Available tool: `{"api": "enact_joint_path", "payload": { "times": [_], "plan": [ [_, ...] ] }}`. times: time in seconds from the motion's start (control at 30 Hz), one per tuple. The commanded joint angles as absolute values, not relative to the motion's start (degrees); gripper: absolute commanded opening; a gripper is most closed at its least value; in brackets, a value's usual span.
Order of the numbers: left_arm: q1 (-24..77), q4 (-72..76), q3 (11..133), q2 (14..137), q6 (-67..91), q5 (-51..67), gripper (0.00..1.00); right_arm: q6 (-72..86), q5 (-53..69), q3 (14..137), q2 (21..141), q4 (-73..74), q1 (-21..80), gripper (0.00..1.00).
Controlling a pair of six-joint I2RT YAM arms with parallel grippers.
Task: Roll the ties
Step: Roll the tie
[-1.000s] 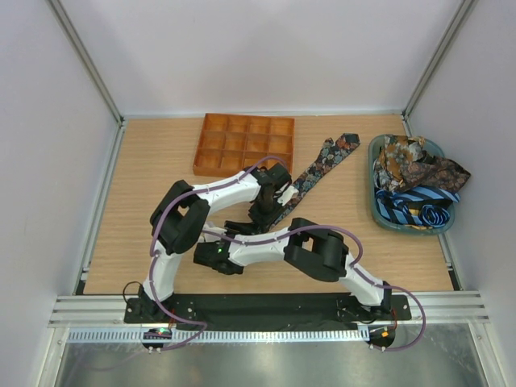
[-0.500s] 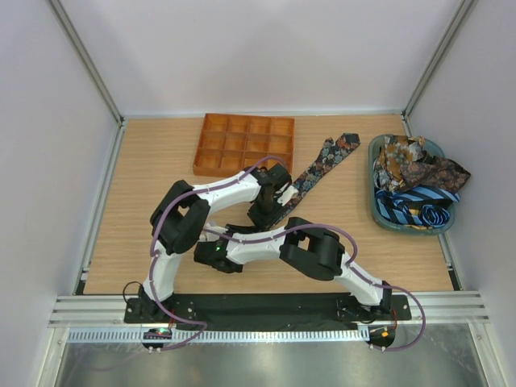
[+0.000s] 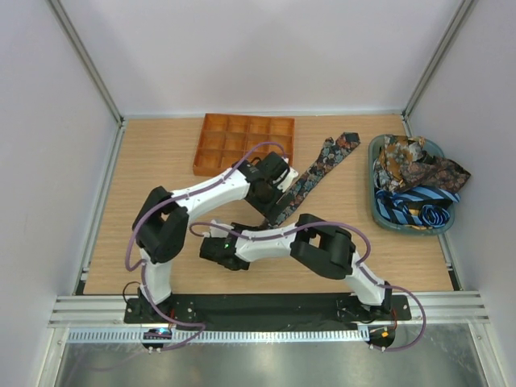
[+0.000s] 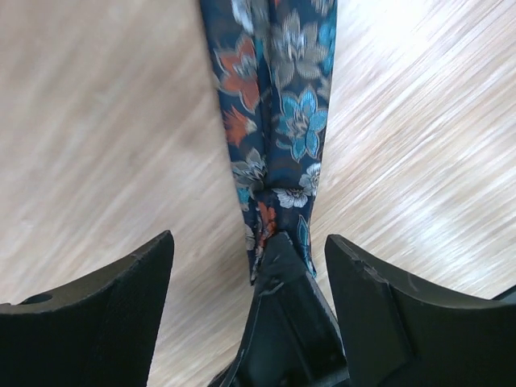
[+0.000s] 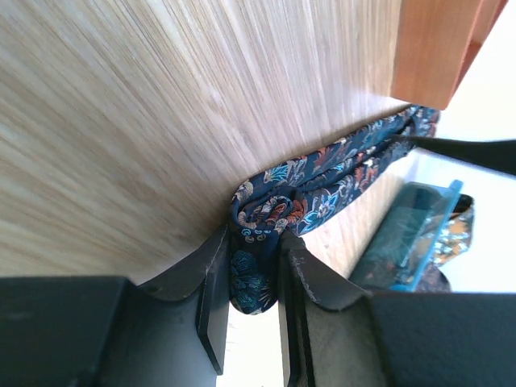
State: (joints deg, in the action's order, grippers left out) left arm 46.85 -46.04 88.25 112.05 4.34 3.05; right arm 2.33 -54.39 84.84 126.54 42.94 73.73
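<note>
The left jaws stand apart, straddling the floral tie without pinching it, while the right jaws are clamped on the small coil begun at its folded middle. The wooden surface carries a teal basket at its right edge, heaped with more ties, and an orange tray of compartments near its far edge. Between tray and basket the floral tie lies flat on a diagonal, its broad pointed end towards the far edge and its fold towards the middle of the surface, where both arms meet. I judge the rolling of this tie to be barely started: a turn or two is wound and most of the length lies unrolled. The next move calls for turning the coil along the strip towards the broad end, with the left jaws guiding the cloth so it feeds straight; a loose grip could let the coil spring open.
</note>
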Motion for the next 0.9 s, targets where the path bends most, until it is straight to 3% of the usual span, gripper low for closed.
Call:
{"api": "enact_joint_path", "payload": {
  "times": [0.0, 0.53, 0.63, 0.73, 0.87],
  "plan": [
    [46.76, -40.36, 87.81, 106.09, 5.36, 0.45, 0.76, 4.48, -46.59, 82.53, 122.96, 38.94, 73.65, 0.21],
    [41.93, -18.47, 66.81, 81.75, 13.80, -15.81, 0.82, 3.78, -26.73, 69.88, 104.60, 23.04, 69.61, 0.21],
    [40.96, -14.34, 61.71, 76.30, 15.90, -19.59, 0.86, 4.39, -21.28, 67.42, 102.14, 20.49, 67.34, 0.22],
    [39.91, -11.34, 57.49, 71.12, 18.53, -23.98, 1.00, 4.83, -16.45, 64.52, 100.12, 18.12, 65.40, 0.22],
    [38.94, -9.58, 53.44, 65.93, 23.89, -30.92, 1.00, 5.80, -10.65, 61.89, 98.18, 15.21, 62.59, 0.22]
  ]
}}
